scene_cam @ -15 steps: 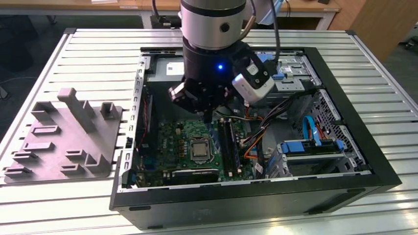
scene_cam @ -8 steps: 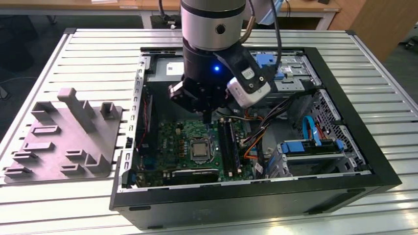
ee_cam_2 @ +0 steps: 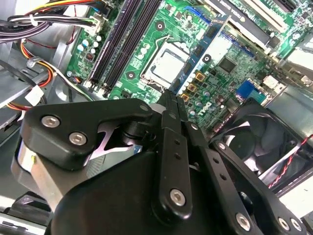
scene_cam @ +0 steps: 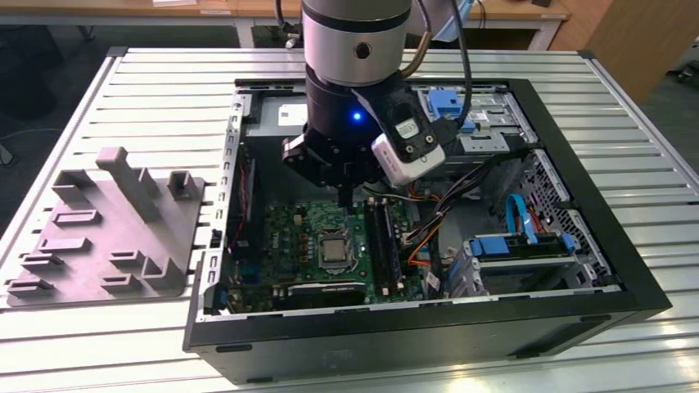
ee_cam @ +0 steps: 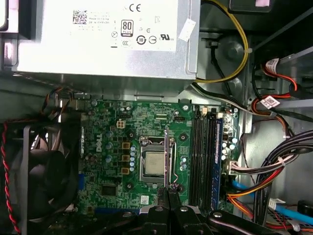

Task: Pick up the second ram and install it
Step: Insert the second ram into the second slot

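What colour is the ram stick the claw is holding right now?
Blue-green with dark chips; the second ram shows best in the second wrist view.

**Print and labels inside the case**

The grey power supply (ee_cam: 107, 54) carries a white label (ee_cam: 122, 24) with a square code, certification marks and a boxed number badge, plus a small white tag (ee_cam: 187, 30); the motherboard (ee_cam: 112, 122) bears a white logo (ee_cam: 98, 145) set sideways and tiny lettering, too small to tell; white printed tags (ee_cam: 268, 102) hang on the wiring (ee_cam: 288, 147); the second ram (ee_cam_2: 198, 61) shows a pale sticker, illegible
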You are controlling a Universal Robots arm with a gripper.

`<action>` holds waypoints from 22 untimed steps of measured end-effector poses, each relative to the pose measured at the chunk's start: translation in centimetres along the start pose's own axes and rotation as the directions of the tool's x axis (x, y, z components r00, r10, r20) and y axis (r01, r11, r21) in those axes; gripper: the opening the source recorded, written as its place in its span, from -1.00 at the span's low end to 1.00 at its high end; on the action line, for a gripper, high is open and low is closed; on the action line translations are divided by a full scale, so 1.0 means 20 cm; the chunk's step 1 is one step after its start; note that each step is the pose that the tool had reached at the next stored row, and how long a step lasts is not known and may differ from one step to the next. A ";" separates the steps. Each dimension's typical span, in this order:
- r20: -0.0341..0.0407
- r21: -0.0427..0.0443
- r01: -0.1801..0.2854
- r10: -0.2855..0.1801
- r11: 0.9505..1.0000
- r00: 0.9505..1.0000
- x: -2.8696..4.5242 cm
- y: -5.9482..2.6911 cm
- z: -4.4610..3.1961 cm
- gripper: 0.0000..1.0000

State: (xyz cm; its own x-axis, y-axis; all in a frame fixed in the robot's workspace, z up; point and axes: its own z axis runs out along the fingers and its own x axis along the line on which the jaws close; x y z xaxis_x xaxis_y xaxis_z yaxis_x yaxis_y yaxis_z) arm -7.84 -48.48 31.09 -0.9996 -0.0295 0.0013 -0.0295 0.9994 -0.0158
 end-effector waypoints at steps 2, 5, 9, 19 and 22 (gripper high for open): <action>0.000 0.000 0.000 0.000 1.000 1.000 0.000 0.000 0.000 -0.77; 0.000 0.000 0.000 0.000 1.000 1.000 0.000 0.000 0.000 -0.77; 0.008 -0.009 -0.001 0.001 1.000 1.000 0.001 0.000 0.003 -0.77; 0.025 -0.013 -0.010 0.010 1.000 1.000 0.001 0.000 0.039 -0.77; 0.025 -0.013 -0.019 0.019 1.000 0.999 -0.012 0.000 0.045 -0.77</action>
State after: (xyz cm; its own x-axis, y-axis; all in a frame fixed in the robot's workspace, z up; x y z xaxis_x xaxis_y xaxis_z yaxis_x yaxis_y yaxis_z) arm -7.60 -48.49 30.18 -0.9997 -0.0104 -0.0243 -0.0103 0.9999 -0.0033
